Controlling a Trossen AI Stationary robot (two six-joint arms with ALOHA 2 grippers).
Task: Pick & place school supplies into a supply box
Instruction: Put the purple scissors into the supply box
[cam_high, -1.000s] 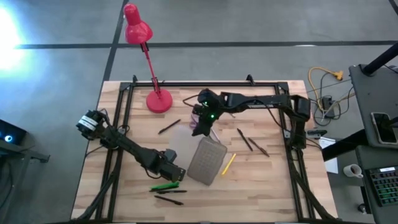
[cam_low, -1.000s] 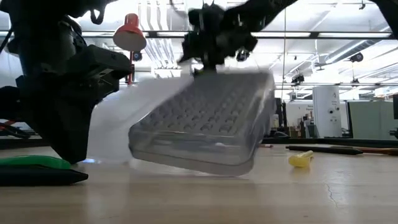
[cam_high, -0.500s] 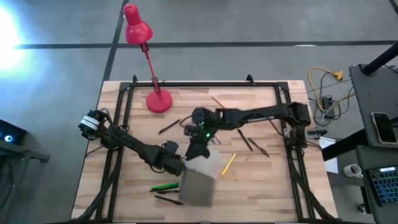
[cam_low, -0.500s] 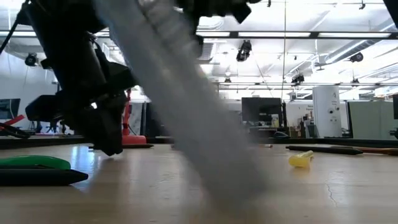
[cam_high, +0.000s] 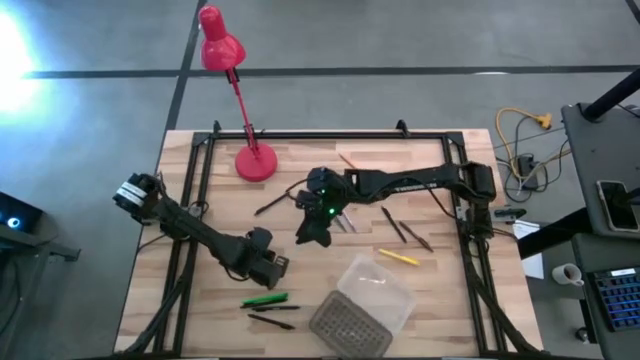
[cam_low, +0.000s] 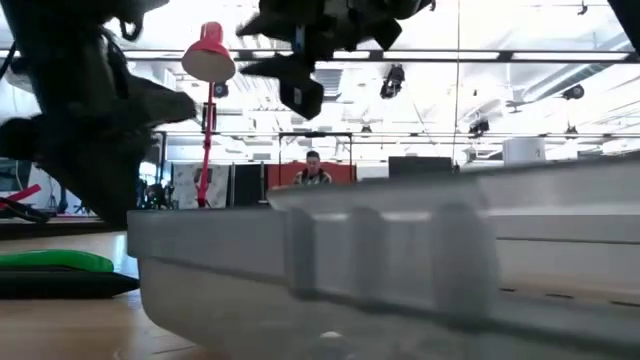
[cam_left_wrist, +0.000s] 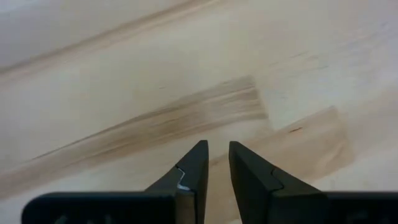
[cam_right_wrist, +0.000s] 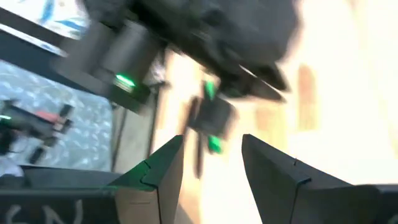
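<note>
The supply box (cam_high: 360, 302) lies open on the table by its near edge: the translucent tray (cam_high: 378, 282) faces up and the grey gridded lid (cam_high: 342, 324) is folded out beside it. It fills the foreground of the low view (cam_low: 400, 265). My right gripper (cam_high: 312, 236) (cam_right_wrist: 211, 146) hangs open over the table's middle, holding nothing. My left gripper (cam_high: 275, 266) (cam_left_wrist: 216, 146) is over bare wood left of the box, its fingers a narrow gap apart. A yellow pencil (cam_high: 398, 257) lies just beyond the box. A green marker (cam_high: 265, 298) (cam_low: 50, 262) and dark pens (cam_high: 272, 318) lie left of it.
A red desk lamp (cam_high: 240, 100) stands at the far left. More dark pens (cam_high: 405, 230) lie right of centre, another (cam_high: 272, 203) near the lamp base, and an orange pencil (cam_high: 348, 160) near the far edge. A black frame rims the table. A person (cam_low: 313, 172) shows far behind.
The box, which hung tilted under my right gripper over the table's middle, has swung down and dropped. It now lies open by the near edge. The right gripper moved toward the near edge. The yellow pencil has slid right and turned.
</note>
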